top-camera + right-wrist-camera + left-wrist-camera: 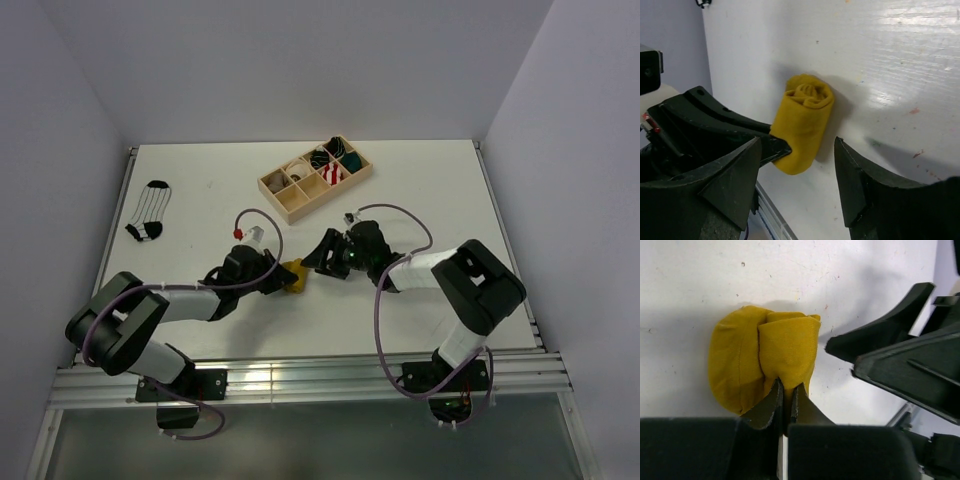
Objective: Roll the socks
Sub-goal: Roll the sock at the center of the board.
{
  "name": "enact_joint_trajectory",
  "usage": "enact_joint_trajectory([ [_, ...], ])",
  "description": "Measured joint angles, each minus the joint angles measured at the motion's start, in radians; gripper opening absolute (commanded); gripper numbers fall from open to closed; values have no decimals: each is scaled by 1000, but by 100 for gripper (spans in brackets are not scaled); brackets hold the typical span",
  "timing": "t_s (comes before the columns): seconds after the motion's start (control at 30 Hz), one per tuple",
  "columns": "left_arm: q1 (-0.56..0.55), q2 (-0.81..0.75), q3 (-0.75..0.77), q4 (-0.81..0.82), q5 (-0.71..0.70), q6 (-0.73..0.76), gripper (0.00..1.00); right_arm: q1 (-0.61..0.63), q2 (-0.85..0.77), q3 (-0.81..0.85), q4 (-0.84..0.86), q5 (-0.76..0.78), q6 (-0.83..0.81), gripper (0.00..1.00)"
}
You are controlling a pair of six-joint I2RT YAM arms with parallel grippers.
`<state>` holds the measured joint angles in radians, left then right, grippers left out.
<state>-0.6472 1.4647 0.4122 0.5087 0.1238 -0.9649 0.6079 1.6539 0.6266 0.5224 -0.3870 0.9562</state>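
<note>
The mustard-yellow sock [293, 277] lies rolled into a short bundle on the white table between the two arms. My left gripper [283, 280] is shut on it. In the left wrist view its fingertips [776, 395] pinch a fold at the near side of the yellow sock [765, 355]. My right gripper [322, 255] stands open just right of the roll. In the right wrist view the yellow sock [805, 120] sits ahead of the right gripper [797, 141], touching neither finger. The white sock with black stripes [150, 210] lies flat at the far left.
A wooden compartment box [330, 199] with several rolled bundles stands at the back centre. The right gripper's finger [875, 335] crowds the right side of the left wrist view. The table's near edge rail [300, 375] runs under the arms' bases.
</note>
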Motion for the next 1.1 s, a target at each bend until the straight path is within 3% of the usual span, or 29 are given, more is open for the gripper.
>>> enact_joint_trajectory([
  [0.37,56,132,-25,204,154,-121,1,5,148,35,70,-35,35,60],
  [0.4,57,140,-26,215,161,-127,1,5,154,39,73,-37,37,57],
  [0.53,60,158,-24,232,175,-139,3,5,165,50,68,-41,32,28],
  [0.57,60,159,-23,230,175,-139,6,5,166,53,63,-41,24,24],
  [0.6,60,159,-19,222,175,-137,17,5,166,57,57,-42,21,15],
  [0.67,60,157,-3,185,171,-130,36,5,166,66,39,-40,10,8],
  [0.73,60,149,17,133,162,-117,48,5,164,85,2,-39,-6,0],
  [0.8,58,126,29,63,135,-107,59,5,159,109,-49,-35,-30,0],
  [0.87,47,82,48,-12,97,-89,66,8,152,131,-101,-24,-50,0],
  [0.97,-6,18,92,-162,-22,-53,67,14,142,169,-189,-5,-85,0],
  [1.1,-165,-23,182,-363,-266,-8,66,23,140,237,-315,29,-127,0],
])
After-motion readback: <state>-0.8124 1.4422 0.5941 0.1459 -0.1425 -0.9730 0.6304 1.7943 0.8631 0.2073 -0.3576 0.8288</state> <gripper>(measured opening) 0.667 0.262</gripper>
